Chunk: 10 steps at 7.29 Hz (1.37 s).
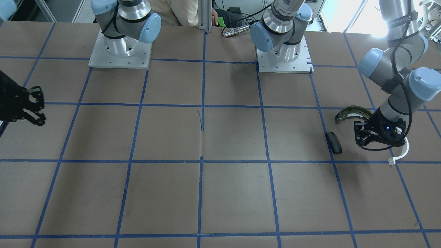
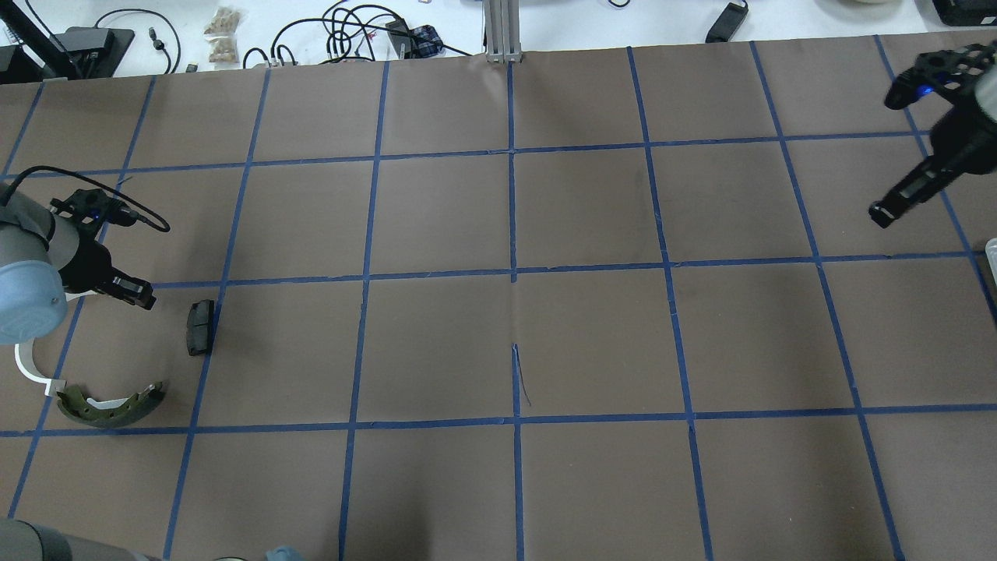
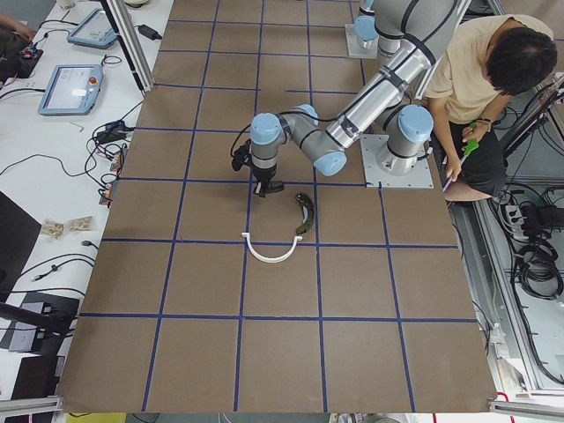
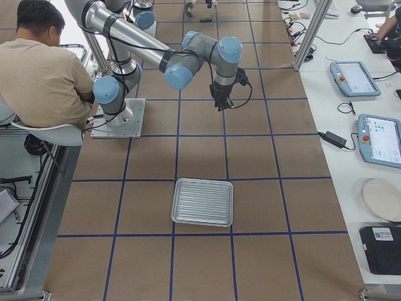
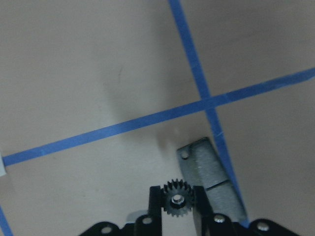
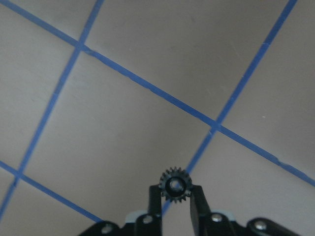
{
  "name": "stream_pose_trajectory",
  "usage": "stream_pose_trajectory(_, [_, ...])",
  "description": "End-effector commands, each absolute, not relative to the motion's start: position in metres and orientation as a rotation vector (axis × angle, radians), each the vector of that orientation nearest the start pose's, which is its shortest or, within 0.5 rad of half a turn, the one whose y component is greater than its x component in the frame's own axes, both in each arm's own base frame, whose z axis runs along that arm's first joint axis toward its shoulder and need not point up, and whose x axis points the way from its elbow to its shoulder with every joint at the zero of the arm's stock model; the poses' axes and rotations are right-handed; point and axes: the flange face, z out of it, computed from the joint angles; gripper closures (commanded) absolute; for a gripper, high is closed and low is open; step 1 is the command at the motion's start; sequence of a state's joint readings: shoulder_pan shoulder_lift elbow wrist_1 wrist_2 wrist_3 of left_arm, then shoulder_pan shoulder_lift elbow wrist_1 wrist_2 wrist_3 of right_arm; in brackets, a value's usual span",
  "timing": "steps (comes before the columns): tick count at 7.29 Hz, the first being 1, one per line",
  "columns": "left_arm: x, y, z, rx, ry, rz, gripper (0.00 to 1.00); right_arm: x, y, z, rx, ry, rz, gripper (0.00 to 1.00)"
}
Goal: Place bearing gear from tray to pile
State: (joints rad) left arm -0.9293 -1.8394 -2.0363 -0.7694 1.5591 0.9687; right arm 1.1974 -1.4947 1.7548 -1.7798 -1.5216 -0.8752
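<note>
Bearing gear (image 5: 177, 200) sits pinched between the two fingers of the left gripper (image 5: 176, 194), teeth showing above and below the fingertips. It hangs just beside the black pad (image 5: 211, 184), on the side away from the blue tape line (image 5: 222, 137) that the pad lies along. The pad is one piece of the pile. The brake shoe (image 2: 109, 405) lies near the pad, and the white arc (image 2: 31, 366) curves beyond the shoe, partly hidden by the arm.

I judge this to be the placing step: the gear has reached the pile but has not been let go. How high it hangs above the table (image 2: 592, 327) is hard to tell; the wrist view suggests a small gap under it.

The next move calls for a short descent beside the pad until the gear is touching or nearly touching the table, then spreading the fingers. A round toothed part may roll or tip when released, so a low drop on bare table close to the pad seems the safer choice.

The right gripper (image 6: 175, 189) is also closed on a part, a second gear (image 6: 174, 185), held well apart from the pad, between it and the tray (image 4: 202, 202) and much nearer the tray. That gear would follow once the left arm is out of the way.
</note>
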Motion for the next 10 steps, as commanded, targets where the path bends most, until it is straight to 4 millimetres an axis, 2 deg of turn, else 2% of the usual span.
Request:
stream_pose_trajectory(1, [0.209, -0.487, 0.181, 0.530, 3.103, -0.083, 0.82, 0.072, -0.522, 0.380, -0.441, 3.040, 0.039, 0.95])
stream_pose_trajectory(2, [0.210, -0.488, 0.176, 0.499, 3.127, -0.090, 0.45, 0.119, -0.525, 0.369, -0.215, 3.018, 0.023, 0.95])
stream_pose_trajectory(3, [0.213, -0.492, 0.181, 0.477, 3.121, -0.104, 0.30, 0.174, -0.531, 0.348, -0.060, 2.998, -0.007, 0.95])
stream_pose_trajectory(4, [0.208, -0.499, 0.201, 0.434, 3.100, -0.132, 0.23, 0.238, -0.531, 0.320, -0.036, 2.989, -0.045, 0.95])
stream_pose_trajectory(5, [0.191, -0.504, 0.222, 0.322, 3.098, -0.159, 0.14, 0.290, -0.531, 0.281, 0.018, 2.980, -0.065, 0.95])
stream_pose_trajectory(6, [0.149, -0.517, 0.244, 0.358, 3.065, -0.197, 0.10, 0.324, -0.527, 0.237, 0.015, 2.988, -0.045, 0.95])
stream_pose_trajectory(7, [0.098, -0.524, 0.258, 0.313, 3.067, -0.209, 0.09, 0.338, -0.525, 0.212, -0.022, 3.000, -0.036, 0.92])
stream_pose_trajectory(8, [0.044, -0.525, 0.267, 0.218, 3.101, -0.196, 0.08, 0.339, -0.525, 0.207, -0.038, 3.005, -0.023, 0.70])
stream_pose_trajectory(9, [0.007, -0.521, 0.272, 0.161, 3.128, -0.158, 0.08, 0.339, -0.526, 0.203, -0.037, 3.011, -0.011, 0.01])
stream_pose_trajectory(10, [-0.026, -0.518, 0.275, 0.097, 3.145, -0.155, 0.07, 0.333, -0.534, 0.217, -0.022, 3.006, -0.037, 0.00])
